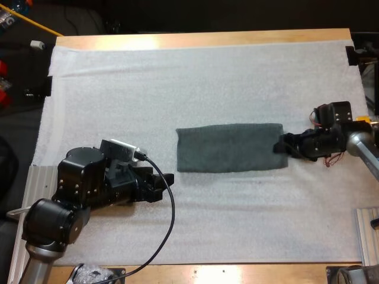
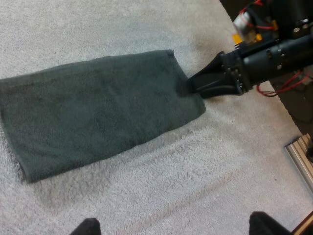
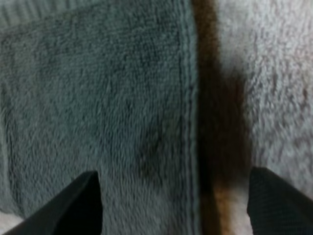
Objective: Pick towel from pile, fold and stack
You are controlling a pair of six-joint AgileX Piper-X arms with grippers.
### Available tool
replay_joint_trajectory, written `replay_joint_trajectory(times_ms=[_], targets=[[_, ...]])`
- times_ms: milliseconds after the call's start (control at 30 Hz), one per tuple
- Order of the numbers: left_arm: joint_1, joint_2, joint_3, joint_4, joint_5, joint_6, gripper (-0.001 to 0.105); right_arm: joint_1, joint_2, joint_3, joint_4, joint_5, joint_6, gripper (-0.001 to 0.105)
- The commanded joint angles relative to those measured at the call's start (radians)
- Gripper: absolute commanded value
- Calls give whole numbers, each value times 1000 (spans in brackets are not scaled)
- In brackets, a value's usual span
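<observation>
A dark grey-green towel [image 1: 230, 147] lies flat on the white mat [image 1: 195, 77] as a long folded strip, near the middle. My right gripper [image 1: 279, 146] is low at the towel's right short end. In the right wrist view its fingers [image 3: 78, 205] stand apart over the towel [image 3: 98, 98], on either side of the hemmed edge, pressing on nothing. My left gripper [image 1: 169, 180] is held high above the mat, left of and a little nearer than the towel, open and clear of it. The left wrist view looks along the towel [image 2: 98, 112] to the right gripper [image 2: 195, 85] at its far end.
Metal rails sit at the table's near left [image 1: 41, 177] and near right [image 1: 367, 236] corners. A crinkled plastic piece [image 1: 92, 275] lies at the front edge. Bare mat surrounds the towel except where the right gripper is at its right end.
</observation>
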State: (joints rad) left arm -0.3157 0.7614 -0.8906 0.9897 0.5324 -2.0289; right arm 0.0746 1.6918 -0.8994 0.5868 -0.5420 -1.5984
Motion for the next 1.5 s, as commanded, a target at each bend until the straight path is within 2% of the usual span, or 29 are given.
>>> replay_joint_trajectory(times_ms=[0,200,333,433,500,667,700,800,1000,1067,1100,1167,1233,1300,1467], targets=[[-3,-6,-9,0,-4,-8,59,-1,6,-4,-25,-41,14,62],[-3,-6,-9,0,-4,-8,59,-1,68,-4,-61,-128,80,62],[-3,-6,-9,0,-4,-8,59,-1,94,-4,-64,-232,119,62],[-3,-6,-9,0,-4,-8,59,-1,107,-4,-61,-251,147,59],[-3,-6,-9,0,-4,-8,59,-1,107,-4,-55,-250,161,49],[-3,-6,-9,0,-4,-8,59,-1,104,-4,-24,-248,158,4],[-3,-6,-9,0,-4,-8,59,-1,100,-4,-19,-245,154,0],[-3,-6,-9,0,-4,-8,59,-1,65,-7,33,-161,110,0],[-3,-6,-9,0,-4,-8,59,-1,-69,-41,219,221,-28,0],[-3,-6,-9,0,-4,-8,59,-1,-116,-82,315,393,-108,0],[-3,-6,-9,0,-4,-8,59,-1,-125,-93,344,432,-131,0],[-3,-6,-9,0,2,-8,59,-1,-154,-136,421,587,-186,0],[-3,-6,-9,0,3,-8,59,-1,-172,-168,469,649,-208,0],[-3,-6,-9,0,3,-8,59,-1,-184,-195,499,656,-208,0],[-3,-6,-9,0,10,-8,59,83,-197,-210,508,564,-126,0]])
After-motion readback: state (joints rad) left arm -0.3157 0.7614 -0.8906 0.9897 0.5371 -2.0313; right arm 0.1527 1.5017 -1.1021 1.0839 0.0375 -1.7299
